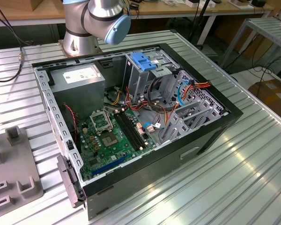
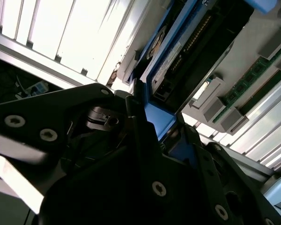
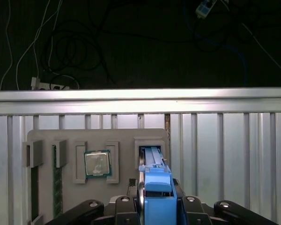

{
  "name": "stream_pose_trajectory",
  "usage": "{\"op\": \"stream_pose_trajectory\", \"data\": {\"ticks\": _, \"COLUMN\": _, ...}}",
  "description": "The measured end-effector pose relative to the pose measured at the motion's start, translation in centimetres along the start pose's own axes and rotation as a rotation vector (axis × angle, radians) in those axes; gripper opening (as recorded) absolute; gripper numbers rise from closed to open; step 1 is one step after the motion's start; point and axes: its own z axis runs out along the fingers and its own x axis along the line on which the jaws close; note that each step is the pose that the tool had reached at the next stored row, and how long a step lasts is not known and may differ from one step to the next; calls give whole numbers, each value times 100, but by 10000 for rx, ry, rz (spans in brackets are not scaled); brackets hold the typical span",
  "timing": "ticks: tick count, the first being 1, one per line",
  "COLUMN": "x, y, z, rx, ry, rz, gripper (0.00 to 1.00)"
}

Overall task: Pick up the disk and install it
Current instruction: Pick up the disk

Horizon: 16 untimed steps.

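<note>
The disk (image 3: pixel 157 201) stands on edge, its blue rail facing the camera in the first wrist view. It rises from a slot in the grey holder tray (image 3: pixel 122 136). My gripper (image 3: pixel 157 185) is shut on the disk, with a black finger against each flat side. In the second wrist view the disk (image 2: pixel 178 61) shows its dark body, connector pins and blue rail, with one finger (image 2: pixel 140 136) pressed against the rail. I cannot tell whether its lower edge still sits in the slot.
The tray also holds a processor chip (image 3: pixel 97 163) and memory sticks (image 3: pixel 57 183). In the exterior view the open computer case (image 1: pixel 215 126) lies on the slatted metal table, with a drive cage under a blue latch (image 1: pixel 145 61), a power supply (image 1: pixel 79 77) and the arm's base (image 1: pixel 96 21).
</note>
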Motion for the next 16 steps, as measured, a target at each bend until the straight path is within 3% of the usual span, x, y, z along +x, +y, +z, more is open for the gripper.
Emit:
{"op": "stream_pose_trajectory", "data": {"ticks": 13, "x": 9, "y": 6, "z": -319, "rx": -3, "ry": 2, "rz": 0, "gripper": 37}}
{"op": "stream_pose_trajectory", "data": {"ticks": 16, "x": 13, "y": 9, "z": -425, "rx": -2, "ry": 1, "rz": 0, "gripper": 37}}
